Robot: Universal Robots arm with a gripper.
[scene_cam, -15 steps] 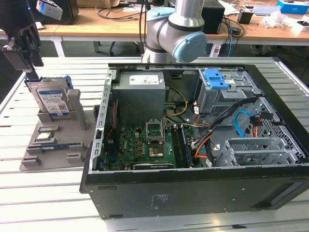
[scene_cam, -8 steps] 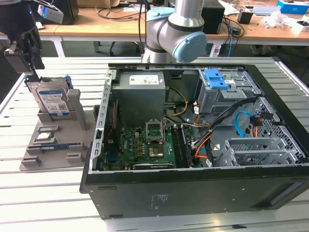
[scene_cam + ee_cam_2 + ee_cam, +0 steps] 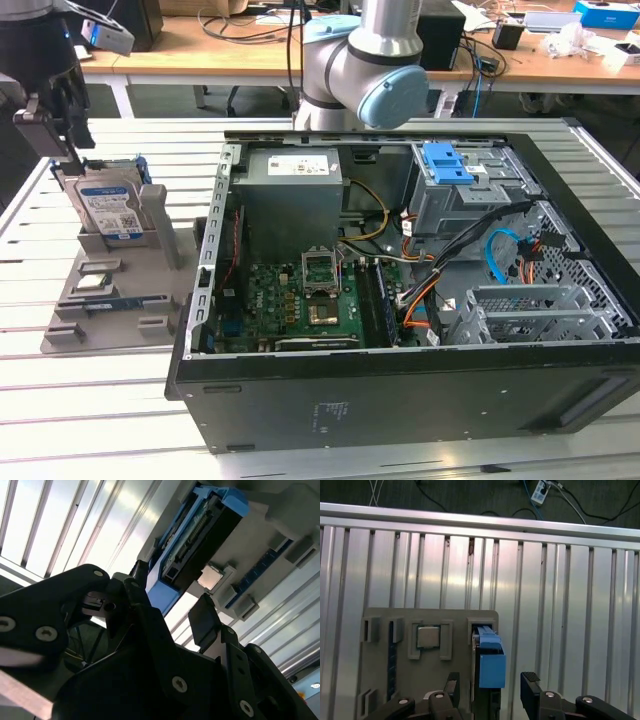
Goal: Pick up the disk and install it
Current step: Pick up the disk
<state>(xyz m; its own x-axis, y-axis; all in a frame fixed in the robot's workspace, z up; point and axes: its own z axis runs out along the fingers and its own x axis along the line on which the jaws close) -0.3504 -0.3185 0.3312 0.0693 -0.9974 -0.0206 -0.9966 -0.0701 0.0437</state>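
**Operator:** Where is the disk sitting?

**Spotter:** Your disk [image 3: 108, 208] stands on edge in a slot of the grey holder [image 3: 100, 300]. The holder lies on the slatted desk [image 3: 100, 420] at the exterior view's left, just beside the open computer case [image 3: 400, 400]. The disk's label faces the near side and its blue bracket runs along its edges. It is not in the case.

**Operator:** And my gripper?

**Spotter:** In the exterior view your gripper [image 3: 55, 135] hangs just above the disk's top, a little to the far left of it, without touching. It is spread wide and has hold of nothing. In the first wrist view you see one finger [image 3: 452, 687] on each side of the blue bracket, with a clear gap on both sides. The second wrist view shows the disk's connector edge [image 3: 200, 540] beyond the fingers, apart from them.

**Operator:** Anything else on the holder?

**Spotter:** A small square chip [image 3: 427, 637] lies flat in its own pocket, just beside the disk's slot.

**Operator:** What about the case?

**Spotter:** It lies on its side with the cover off. You can see a grey cage with a blue latch [image 3: 450, 165] at its far right. Your arm [image 3: 365, 70] rises behind the case's far wall.
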